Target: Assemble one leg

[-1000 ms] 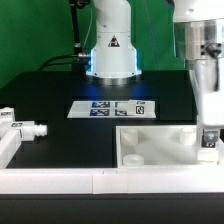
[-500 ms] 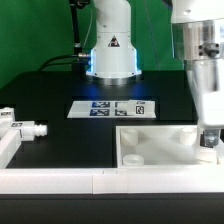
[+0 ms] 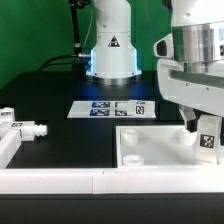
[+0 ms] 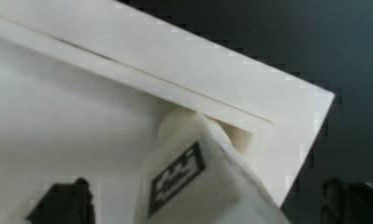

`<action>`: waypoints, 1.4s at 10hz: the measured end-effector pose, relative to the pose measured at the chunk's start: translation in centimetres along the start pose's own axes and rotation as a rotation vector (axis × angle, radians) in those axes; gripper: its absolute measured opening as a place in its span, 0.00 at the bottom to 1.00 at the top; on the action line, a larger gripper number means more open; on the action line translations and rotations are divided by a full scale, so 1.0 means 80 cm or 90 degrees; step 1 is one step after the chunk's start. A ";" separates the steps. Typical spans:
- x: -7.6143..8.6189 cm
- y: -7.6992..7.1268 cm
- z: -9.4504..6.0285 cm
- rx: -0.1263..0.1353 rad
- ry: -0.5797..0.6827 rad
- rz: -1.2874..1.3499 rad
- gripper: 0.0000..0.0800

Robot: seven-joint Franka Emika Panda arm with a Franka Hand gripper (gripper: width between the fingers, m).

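The arm is hanging over the exterior view's right side, its pincer (image 3: 207,133) open around a tagged leg (image 3: 209,142) above the near-right corner of the big white panel (image 3: 150,145). In the wrist view the leg (image 4: 197,165) is sitting between the two dark fingertips (image 4: 62,200), close against the panel's raised rim (image 4: 218,95). Another leg (image 3: 27,127) is lying on the black tabletop (image 3: 60,90) at the exterior view's left, well apart. The marker board (image 3: 113,108) is lying flat behind the panel.
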State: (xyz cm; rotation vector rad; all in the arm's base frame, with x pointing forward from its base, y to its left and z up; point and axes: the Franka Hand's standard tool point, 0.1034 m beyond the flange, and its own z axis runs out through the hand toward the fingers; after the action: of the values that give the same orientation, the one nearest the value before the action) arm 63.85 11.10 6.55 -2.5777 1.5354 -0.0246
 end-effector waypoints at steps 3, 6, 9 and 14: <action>-0.013 -0.008 -0.002 -0.026 0.043 -0.247 0.81; -0.011 -0.007 -0.002 -0.025 0.043 -0.210 0.48; -0.006 -0.004 -0.003 -0.031 0.038 0.000 0.36; -0.001 -0.011 0.001 -0.026 0.001 0.476 0.36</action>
State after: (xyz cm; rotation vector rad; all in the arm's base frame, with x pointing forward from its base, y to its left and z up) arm 64.61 11.57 6.57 -1.8647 2.3989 0.0854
